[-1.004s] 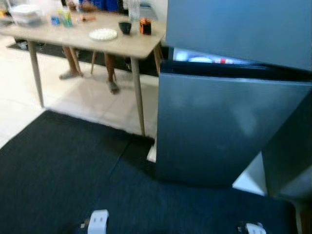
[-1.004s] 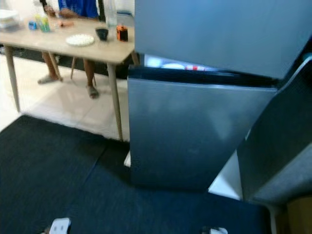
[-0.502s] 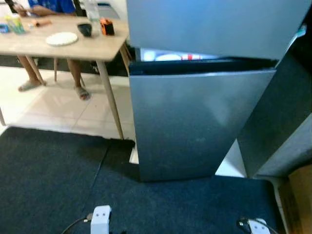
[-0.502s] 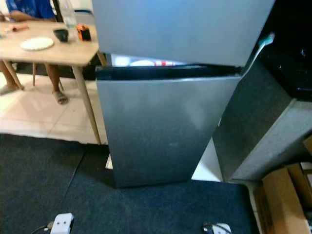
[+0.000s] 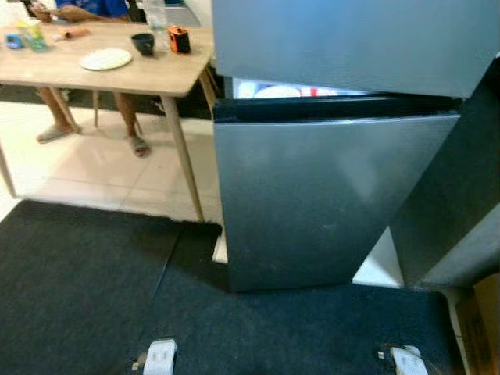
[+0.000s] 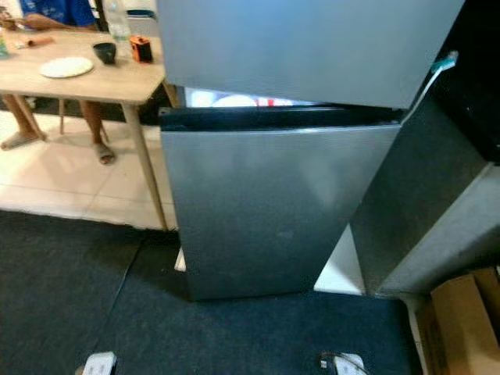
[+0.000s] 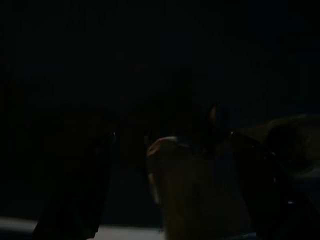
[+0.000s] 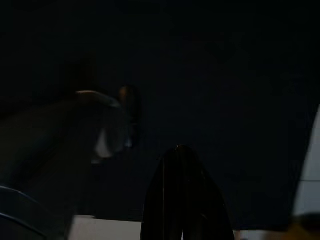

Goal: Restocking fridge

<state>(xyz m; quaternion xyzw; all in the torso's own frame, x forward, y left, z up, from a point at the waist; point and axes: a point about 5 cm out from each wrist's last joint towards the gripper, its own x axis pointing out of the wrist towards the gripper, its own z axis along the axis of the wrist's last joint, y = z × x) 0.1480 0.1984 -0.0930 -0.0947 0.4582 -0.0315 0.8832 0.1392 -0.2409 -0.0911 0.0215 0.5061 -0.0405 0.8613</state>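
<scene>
A silver two-door fridge stands straight ahead. Its upper door (image 5: 351, 39) is closed. Its lower door (image 5: 328, 203) is slightly ajar, and a lit gap (image 5: 301, 91) along the top shows white and red items inside. Both arms hang low, with the white part of the left arm (image 5: 160, 355) and of the right arm (image 5: 406, 361) at the bottom edge. The left gripper (image 7: 172, 150) is lost in a very dark wrist view. The right gripper (image 8: 181, 150) shows as one black tapered shape, shut, holding nothing.
A wooden table (image 5: 180, 78) to the fridge's left carries a white plate (image 5: 105, 58), a black cup (image 5: 142, 43) and an orange object (image 5: 179, 39). A person's legs (image 5: 133, 117) are under it. Dark carpet (image 5: 86, 289) lies underfoot. A grey cabinet (image 6: 437, 211) and a cardboard box (image 6: 465, 320) are on the right.
The camera has swung so the fridge, earlier off to the right and blurred, now sits near the middle. The door stays ajar and the arms still hang low.
</scene>
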